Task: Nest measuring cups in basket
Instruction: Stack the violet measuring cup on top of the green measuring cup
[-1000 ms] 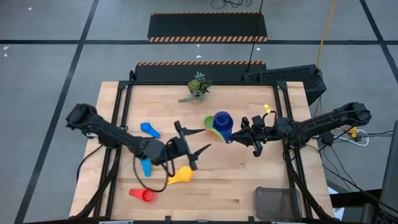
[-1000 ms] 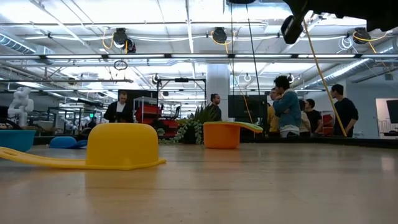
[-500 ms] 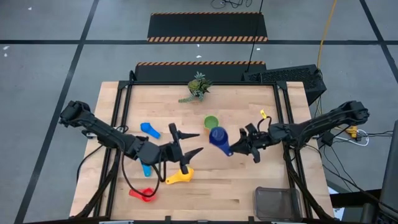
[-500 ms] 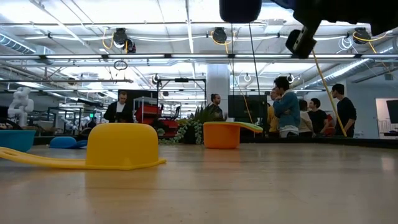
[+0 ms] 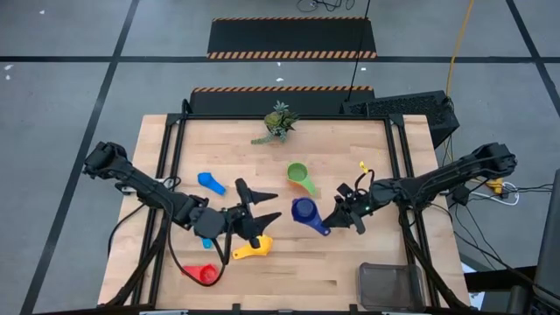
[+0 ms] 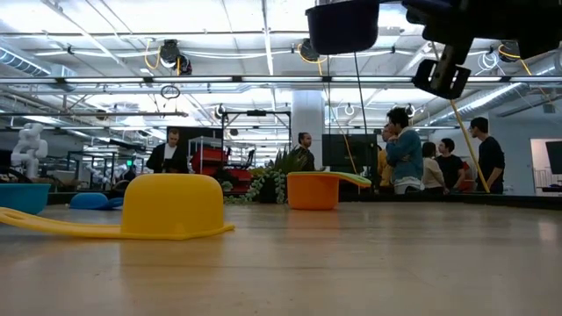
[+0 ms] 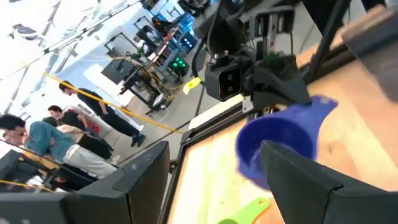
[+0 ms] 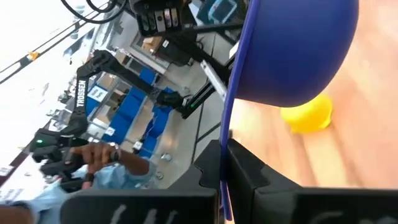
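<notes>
My right gripper is shut on the dark blue measuring cup, high above the table's middle; the low view shows that cup at its top. The green cup sits in the orange cup farther back. The yellow cup lies mouth down, the red cup near the left front. One light blue cup lies left of centre, another is half hidden under my left arm. My left gripper is open, left of the dark blue cup. The basket stands at the right front. My right gripper pinches the dark blue cup's flat handle between its two fingers. It comes roughly level from the table's right, with the fingers lying across the handle. The cup is lifted clear of the table, and its bowl reaches out beyond the fingertips.
A small green plant sprig stands near the far edge. A dark device sits at the far right corner. Black cables loop under my left arm. People stand in the room beyond the table.
My right gripper has lifted the dark blue cup off the green and orange cups and carried it toward the near edge and slightly left. The green cup stays behind in the orange one. My left gripper has shifted a little toward the left, still open.
</notes>
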Robot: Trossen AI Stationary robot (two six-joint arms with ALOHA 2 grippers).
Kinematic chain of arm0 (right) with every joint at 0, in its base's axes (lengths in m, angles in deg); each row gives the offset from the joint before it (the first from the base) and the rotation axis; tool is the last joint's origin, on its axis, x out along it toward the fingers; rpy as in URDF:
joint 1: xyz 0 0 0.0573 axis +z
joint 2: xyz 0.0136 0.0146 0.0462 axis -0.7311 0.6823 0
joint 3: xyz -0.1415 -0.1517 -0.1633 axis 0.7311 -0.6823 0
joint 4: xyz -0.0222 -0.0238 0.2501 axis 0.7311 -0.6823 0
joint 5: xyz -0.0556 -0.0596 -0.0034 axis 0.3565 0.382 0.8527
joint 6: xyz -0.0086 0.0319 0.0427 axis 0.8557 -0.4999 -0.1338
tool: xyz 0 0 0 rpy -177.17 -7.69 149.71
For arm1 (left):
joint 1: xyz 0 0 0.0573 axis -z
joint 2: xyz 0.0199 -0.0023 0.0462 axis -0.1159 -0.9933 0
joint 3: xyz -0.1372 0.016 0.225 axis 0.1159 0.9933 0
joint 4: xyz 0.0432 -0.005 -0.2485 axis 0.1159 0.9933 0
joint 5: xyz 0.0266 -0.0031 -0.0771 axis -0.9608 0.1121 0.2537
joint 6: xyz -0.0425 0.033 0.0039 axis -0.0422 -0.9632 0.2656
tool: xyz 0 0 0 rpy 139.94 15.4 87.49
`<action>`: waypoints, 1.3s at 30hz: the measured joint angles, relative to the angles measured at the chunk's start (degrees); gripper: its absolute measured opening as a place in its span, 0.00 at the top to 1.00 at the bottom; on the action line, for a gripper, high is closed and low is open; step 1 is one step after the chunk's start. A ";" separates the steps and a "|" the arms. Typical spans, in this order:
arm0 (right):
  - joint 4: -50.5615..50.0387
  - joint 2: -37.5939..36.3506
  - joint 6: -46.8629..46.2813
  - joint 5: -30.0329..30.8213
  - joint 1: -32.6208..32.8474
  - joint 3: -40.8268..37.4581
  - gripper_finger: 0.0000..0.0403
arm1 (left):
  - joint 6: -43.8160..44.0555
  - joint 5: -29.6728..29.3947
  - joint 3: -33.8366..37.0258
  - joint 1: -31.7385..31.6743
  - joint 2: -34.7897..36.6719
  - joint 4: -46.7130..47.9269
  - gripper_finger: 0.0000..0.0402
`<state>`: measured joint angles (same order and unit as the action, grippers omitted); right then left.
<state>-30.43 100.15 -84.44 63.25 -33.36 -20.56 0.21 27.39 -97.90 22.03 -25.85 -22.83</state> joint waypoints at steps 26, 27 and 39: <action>7.91 7.45 -3.91 -27.45 -4.30 0.00 1.00 | -27.21 9.14 0.00 1.20 -5.08 4.44 0.38; 8.61 7.55 -3.48 -28.26 -4.61 0.00 1.00 | -27.99 9.14 0.00 1.18 -5.77 4.34 0.38; 12.62 7.55 6.79 -35.19 -7.83 -0.02 1.00 | -42.21 15.32 0.02 0.63 -8.47 -4.41 0.38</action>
<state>-17.81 107.70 -77.65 28.05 -41.19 -20.58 -42.00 42.70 -97.87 22.66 -34.33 -27.24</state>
